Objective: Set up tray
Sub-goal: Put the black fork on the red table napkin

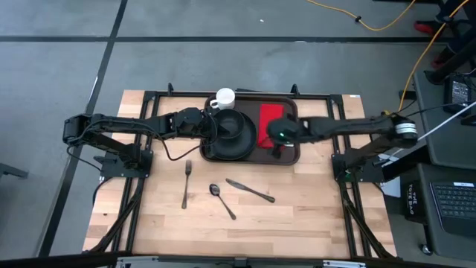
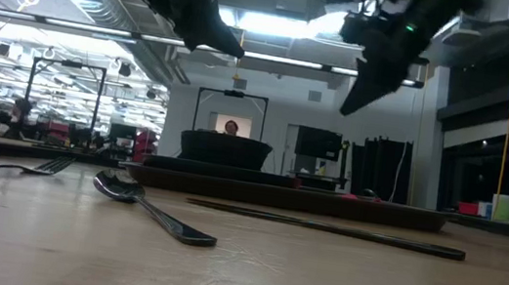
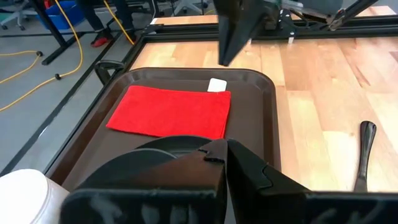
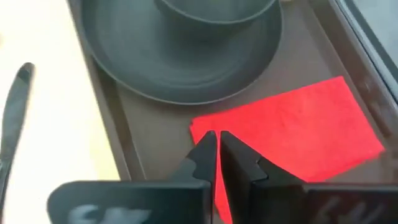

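Nearest me on the bare wood of the table (image 1: 297, 216) lie three pieces of cutlery, none on the tray: the fork (image 1: 186, 184) to the left, the spoon (image 1: 222, 199) in the middle and the knife (image 1: 251, 190) to the right, all apart from one another.

Beyond them sits the tray (image 1: 291, 158), dark brown with a raised rim, at the middle of the table toward its far edge. On its left half rests a round black plate (image 4: 124, 68) with a black bowl (image 1: 235, 126) standing on it. On its right half lies the red napkin (image 3: 169, 112), flat, just beside the plate. A small white tag (image 3: 217, 84) rests on the tray floor at the napkin's edge.

My right gripper (image 4: 216, 149) hangs over the near right part of the tray, its jaws drawn together with only a thin slit between them, the tips above the napkin's near corner and holding nothing. My left gripper (image 3: 225, 152) hovers above the plate's left side, jaws together and empty.

Farthest, a white mug (image 1: 223, 98) stands at the tray's far left corner.
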{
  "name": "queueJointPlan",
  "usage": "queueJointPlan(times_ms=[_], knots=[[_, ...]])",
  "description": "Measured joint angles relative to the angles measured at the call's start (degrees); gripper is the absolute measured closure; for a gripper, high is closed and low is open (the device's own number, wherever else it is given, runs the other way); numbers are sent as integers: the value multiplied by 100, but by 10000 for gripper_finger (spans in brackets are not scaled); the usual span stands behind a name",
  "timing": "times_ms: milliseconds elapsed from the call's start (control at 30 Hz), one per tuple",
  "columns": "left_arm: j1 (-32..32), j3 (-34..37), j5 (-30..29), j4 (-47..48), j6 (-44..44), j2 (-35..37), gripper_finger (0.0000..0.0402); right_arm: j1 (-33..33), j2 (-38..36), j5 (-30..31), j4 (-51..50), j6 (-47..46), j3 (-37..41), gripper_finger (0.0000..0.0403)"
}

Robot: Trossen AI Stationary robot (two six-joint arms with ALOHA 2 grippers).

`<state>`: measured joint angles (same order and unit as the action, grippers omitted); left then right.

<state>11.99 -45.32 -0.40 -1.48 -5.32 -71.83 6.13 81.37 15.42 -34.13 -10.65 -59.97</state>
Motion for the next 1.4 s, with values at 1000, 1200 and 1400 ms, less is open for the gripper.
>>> queueJointPlan(times_ms=[1000,1200,1400], knots=[[-15,0,-357,3189,1338,910,398,-332,-796,2,5532,1018,3326,388],[-13,0,-597,3383,1357,940,398,-332,-792,1,5440,945,3325,395],[-15,0,-610,3284,1354,938,397,-330,-792,2,5445,966,3325,383]])
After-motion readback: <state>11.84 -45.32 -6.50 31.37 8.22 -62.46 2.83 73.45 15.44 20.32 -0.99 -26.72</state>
